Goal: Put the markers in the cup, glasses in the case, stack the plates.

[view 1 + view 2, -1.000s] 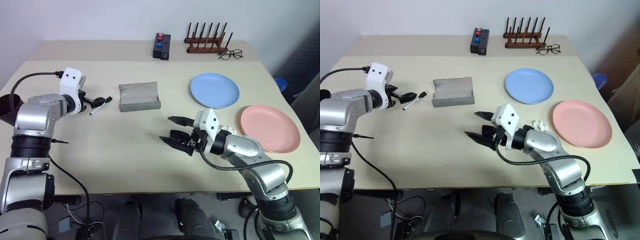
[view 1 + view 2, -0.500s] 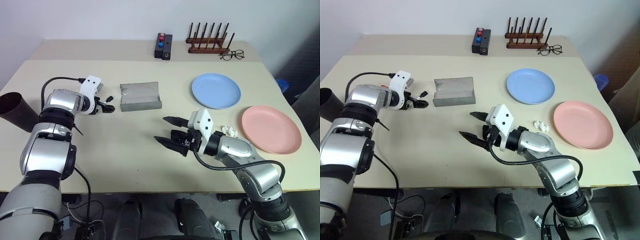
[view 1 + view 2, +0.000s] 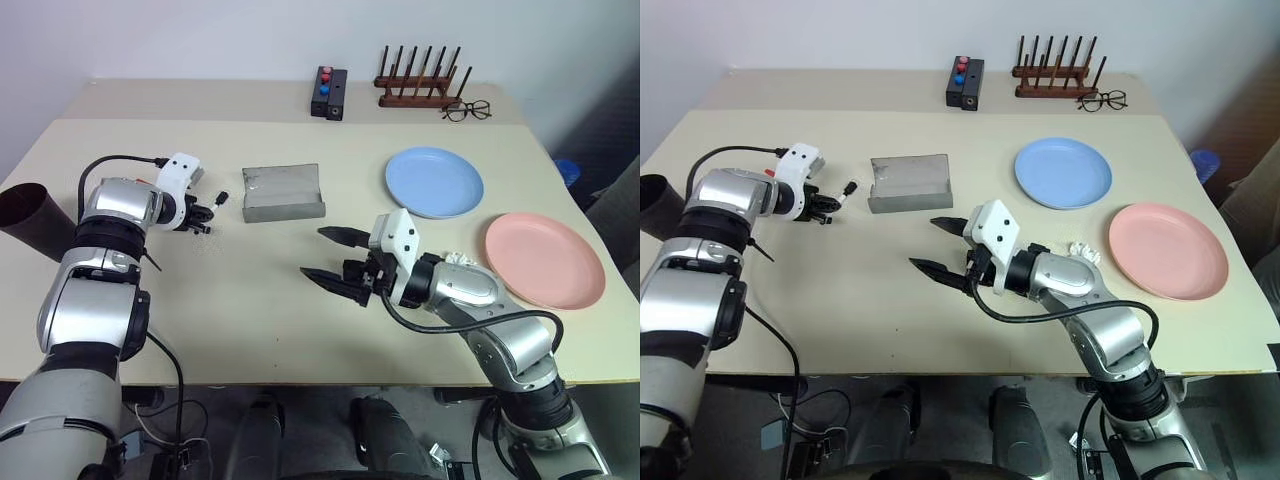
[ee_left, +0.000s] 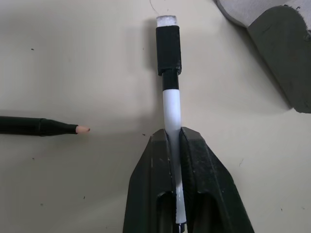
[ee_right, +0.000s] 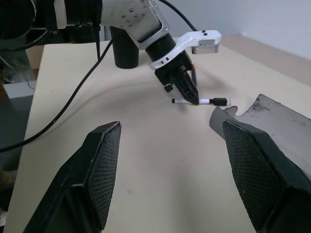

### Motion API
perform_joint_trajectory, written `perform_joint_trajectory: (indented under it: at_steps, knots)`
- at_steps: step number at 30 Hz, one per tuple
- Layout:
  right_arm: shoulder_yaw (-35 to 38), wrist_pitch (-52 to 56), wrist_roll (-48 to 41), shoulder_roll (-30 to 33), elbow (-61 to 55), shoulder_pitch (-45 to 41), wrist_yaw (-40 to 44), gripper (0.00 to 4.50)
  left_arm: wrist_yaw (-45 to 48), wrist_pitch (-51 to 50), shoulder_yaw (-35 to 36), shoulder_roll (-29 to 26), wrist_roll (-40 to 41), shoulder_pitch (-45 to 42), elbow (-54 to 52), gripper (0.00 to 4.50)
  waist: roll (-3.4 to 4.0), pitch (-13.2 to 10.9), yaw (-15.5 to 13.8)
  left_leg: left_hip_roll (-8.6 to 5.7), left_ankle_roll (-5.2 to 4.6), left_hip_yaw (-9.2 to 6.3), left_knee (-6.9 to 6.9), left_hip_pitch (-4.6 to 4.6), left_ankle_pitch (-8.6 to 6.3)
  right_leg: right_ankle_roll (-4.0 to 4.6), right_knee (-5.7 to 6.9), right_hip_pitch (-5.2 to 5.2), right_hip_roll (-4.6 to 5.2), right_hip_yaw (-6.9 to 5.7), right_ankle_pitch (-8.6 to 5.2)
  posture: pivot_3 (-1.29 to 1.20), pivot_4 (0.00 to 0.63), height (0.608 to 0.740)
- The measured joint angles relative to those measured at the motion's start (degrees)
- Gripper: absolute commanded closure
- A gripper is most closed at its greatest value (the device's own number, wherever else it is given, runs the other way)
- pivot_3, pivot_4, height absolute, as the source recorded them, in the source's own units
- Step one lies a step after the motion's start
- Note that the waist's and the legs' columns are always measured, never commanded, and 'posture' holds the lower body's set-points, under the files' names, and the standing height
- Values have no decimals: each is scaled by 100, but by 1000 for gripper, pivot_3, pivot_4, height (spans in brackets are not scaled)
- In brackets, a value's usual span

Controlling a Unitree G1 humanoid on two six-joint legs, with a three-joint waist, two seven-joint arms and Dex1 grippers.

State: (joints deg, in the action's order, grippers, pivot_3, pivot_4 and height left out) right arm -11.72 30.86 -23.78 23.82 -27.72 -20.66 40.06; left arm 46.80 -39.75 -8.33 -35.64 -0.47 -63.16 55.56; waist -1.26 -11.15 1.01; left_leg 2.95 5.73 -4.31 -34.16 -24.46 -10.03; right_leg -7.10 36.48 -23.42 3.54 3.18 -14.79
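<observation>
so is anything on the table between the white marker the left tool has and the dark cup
Yes, a pen. The left tool is shut on the white marker; a dark pen lies between it and the cup at the table's left edge.

Your robot: silver arms, black joints, white wrist housings.
Each arm you see runs in brushed silver segments joined by ribbed black collars. A white block tops each wrist, and a loose black cable loops from it. The left gripper (image 4: 175,145) has smooth black fingers; the right gripper's (image 5: 184,170) fingers carry cross-hatched pads.
</observation>
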Motion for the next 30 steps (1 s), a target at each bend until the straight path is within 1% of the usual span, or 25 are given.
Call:
perform_joint_trajectory:
  at_steps: [2, 5, 7, 9, 12, 14, 16, 18, 21, 25, 30]
  knots:
    - [-33, -35, 12, -22, 38, -26, 18, 1114, -172, 187, 189, -9, 69, 234, -335, 4469, 0, 0, 5, 0, 0, -1, 1, 0, 0, 0, 2, -1, 0, 0, 0, 0, 150, 738]
    - [-119, -288, 236, -138, 242, -217, -30, 1114, -811, 990, 804, 8, 252, 737, -1119, 4469, -3, -3, 18, 2, 2, -2, 0, 0, 2, -1, 10, -5, 0, 0, 1, 0, 150, 738]
    - [-134, -564, 313, -343, 371, -374, -42, 1114, -1671, 1646, 1459, 97, 377, 1131, -1961, 4469, -3, -3, 17, 3, 3, -2, 2, 2, 2, -3, 20, -9, 0, 0, 2, 0, 150, 738]
    - [-142, -679, 263, -529, 399, -448, -13, 1114, -2249, 1842, 1925, 136, 497, 1270, -2490, 4469, -3, -3, 8, 2, 4, -3, 0, 5, 2, -7, 37, -10, 1, 0, -1, 0, 150, 738]
    - [-163, -775, 100, -898, 480, -516, 43, 1114, -3816, 2399, 2853, 213, 360, 1759, -3442, 4469, -3, -3, 59, 2, 4, -3, 0, 16, 2, -8, 51, -9, 2, 3, -1, 0, 150, 738]
    - [-175, -796, 28, -1035, 574, -545, 72, 1114, -4511, 2512, 3330, 161, 223, 2115, -3877, 4469, -3, -2, 85, 2, 4, -3, 1, 25, 2, -8, 62, -5, 1, 2, -1, 0, 150, 738]
    - [-182, -794, -18, -1124, 724, -562, 108, 1114, -4970, 2536, 3730, 117, 166, 2530, -4243, 4469, -4, -1, 94, 1, 9, -3, 0, 30, 5, -7, 64, 0, 1, 0, -1, 0, 150, 738]
    - [-191, -776, -102, -1228, 873, -589, 168, 1114, -5258, 2545, 4057, 93, 111, 2975, -4548, 4469, -8, 1, 89, 1, 13, -3, -1, 31, 7, -6, 62, 2, 1, 0, -1, 0, 150, 738]
    - [-197, -753, -219, -1287, 1009, -621, 269, 1114, -5481, 2556, 4322, 89, 100, 3418, -4867, 4469, -17, 6, 41, 1, 17, -3, -1, 30, 9, -5, 61, 2, 1, -1, -1, 0, 150, 738]
    - [-224, -748, -302, -1389, 1140, -653, 375, 1114, -5577, 2662, 4422, 108, 138, 3641, -5002, 4469, -19, 8, -32, 1, 21, -3, -2, 32, 11, -4, 58, 4, 1, 0, -2, 0, 150, 738]
    - [-250, -748, -346, -1401, 1178, -655, 432, 1114, -5617, 2888, 4376, 189, 227, 3652, -4889, 4469, -21, 8, -5, 1, 22, -3, 0, 32, 11, -3, 58, 2, 0, 0, -2, 0, 150, 738]
